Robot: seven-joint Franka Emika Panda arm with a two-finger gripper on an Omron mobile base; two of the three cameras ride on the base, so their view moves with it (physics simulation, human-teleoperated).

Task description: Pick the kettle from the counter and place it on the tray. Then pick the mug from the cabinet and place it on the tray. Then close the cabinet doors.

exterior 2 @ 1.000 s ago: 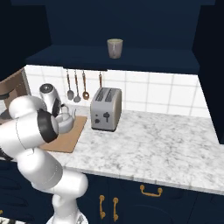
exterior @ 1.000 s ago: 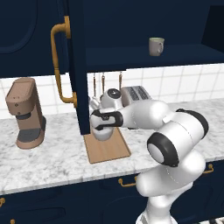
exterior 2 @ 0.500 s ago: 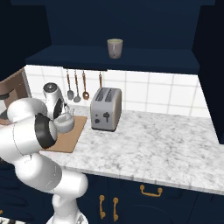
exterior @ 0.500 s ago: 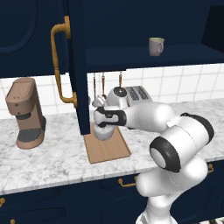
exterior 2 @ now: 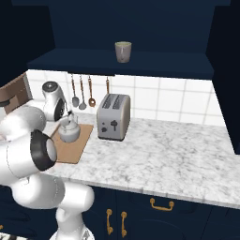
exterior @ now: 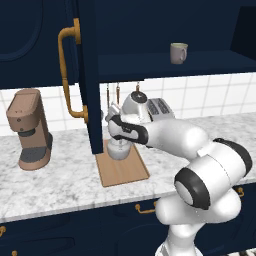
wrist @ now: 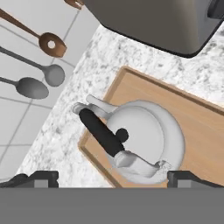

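Left base view: the kettle [exterior: 119, 149] sits on the tray [exterior: 122, 170] near its back edge, under the gripper [exterior: 116, 134]; bare board lies in front.

Right base view: the toaster [exterior 2: 113, 116] stands just beside the tray [exterior 2: 70, 146]; the mug [exterior 2: 123, 51] rests on the cabinet [exterior 2: 117, 63] shelf.

Hand view: the fingertips [wrist: 30, 179] stand spread wide, released, clear of the kettle [wrist: 146, 138].
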